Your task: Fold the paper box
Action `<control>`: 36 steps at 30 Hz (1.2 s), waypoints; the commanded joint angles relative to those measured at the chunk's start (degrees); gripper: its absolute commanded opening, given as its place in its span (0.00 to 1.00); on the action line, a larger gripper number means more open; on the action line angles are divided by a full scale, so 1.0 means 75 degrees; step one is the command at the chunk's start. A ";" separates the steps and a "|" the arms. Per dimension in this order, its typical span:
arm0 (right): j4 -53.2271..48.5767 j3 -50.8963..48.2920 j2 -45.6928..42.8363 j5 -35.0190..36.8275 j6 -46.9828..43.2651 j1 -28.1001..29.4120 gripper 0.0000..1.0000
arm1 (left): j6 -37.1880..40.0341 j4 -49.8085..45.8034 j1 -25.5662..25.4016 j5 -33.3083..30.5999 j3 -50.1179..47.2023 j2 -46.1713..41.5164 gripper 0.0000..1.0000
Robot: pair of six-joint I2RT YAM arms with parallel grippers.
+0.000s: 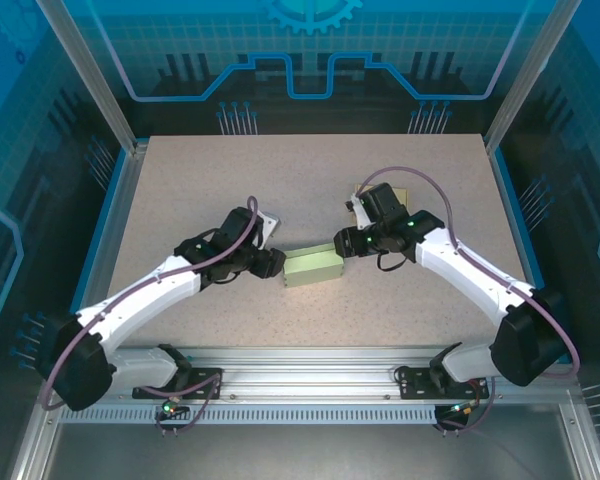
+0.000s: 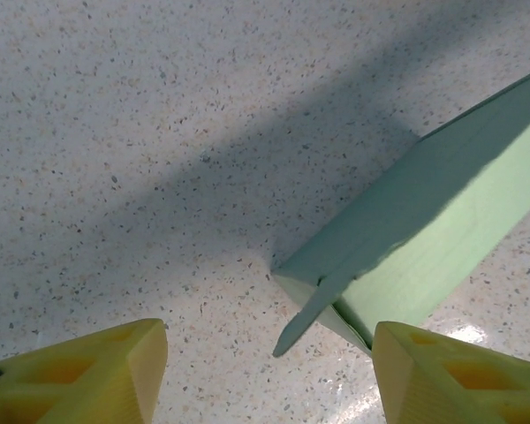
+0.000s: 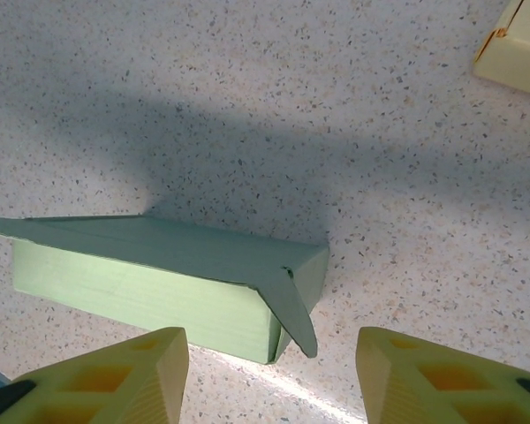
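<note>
A light green paper box (image 1: 312,267) lies folded into a long block at the middle of the table. My left gripper (image 1: 272,263) stands open at the box's left end; in the left wrist view the box (image 2: 433,225) has a small end flap (image 2: 307,314) sticking out between the yellow fingertips (image 2: 106,371). My right gripper (image 1: 342,243) is open at the right end. In the right wrist view the box (image 3: 159,274) shows a pointed flap (image 3: 293,309) hanging loose at its corner, between the yellow fingers (image 3: 424,380). Neither gripper holds anything.
A pale yellow object (image 3: 517,49) lies on the speckled table (image 1: 180,200) behind the right gripper, also visible as a corner (image 1: 361,191) behind the right arm. A white piece (image 1: 267,219) sits by the left wrist. Metal rails (image 1: 310,365) run along the near edge.
</note>
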 commanded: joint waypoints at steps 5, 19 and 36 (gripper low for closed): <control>-0.0284 0.0375 0.0223 0.0297 -0.0048 0.0269 0.51 | 0.0011 0.0279 0.0064 -0.0126 0.0276 0.0580 0.60; -0.0235 0.0507 0.0553 0.0379 -0.0077 0.0381 0.44 | -0.0430 0.1010 0.0062 0.0062 0.0129 0.1059 0.60; -0.0268 0.0483 0.0601 0.0397 -0.0027 0.0395 0.39 | -0.0814 0.1016 0.0053 0.0360 0.0084 0.1232 0.64</control>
